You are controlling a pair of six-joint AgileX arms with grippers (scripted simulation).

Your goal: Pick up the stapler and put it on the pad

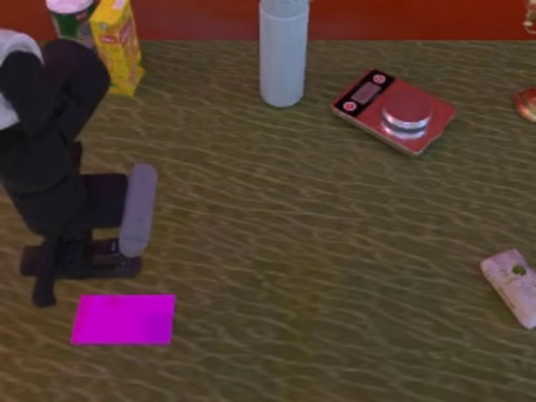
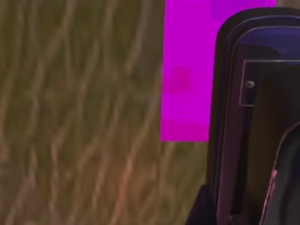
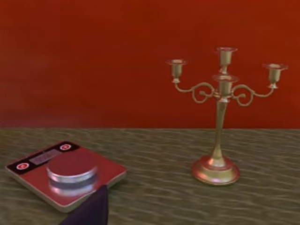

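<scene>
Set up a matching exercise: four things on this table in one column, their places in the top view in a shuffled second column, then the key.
1. pad
2. scale
3. pale oblong object
4. yellow carton

A. far edge, left
B. right edge, near side
C. near left, beside the left arm
D. far side, right of centre

Pairs: 1-C, 2-D, 3-B, 4-A
</scene>
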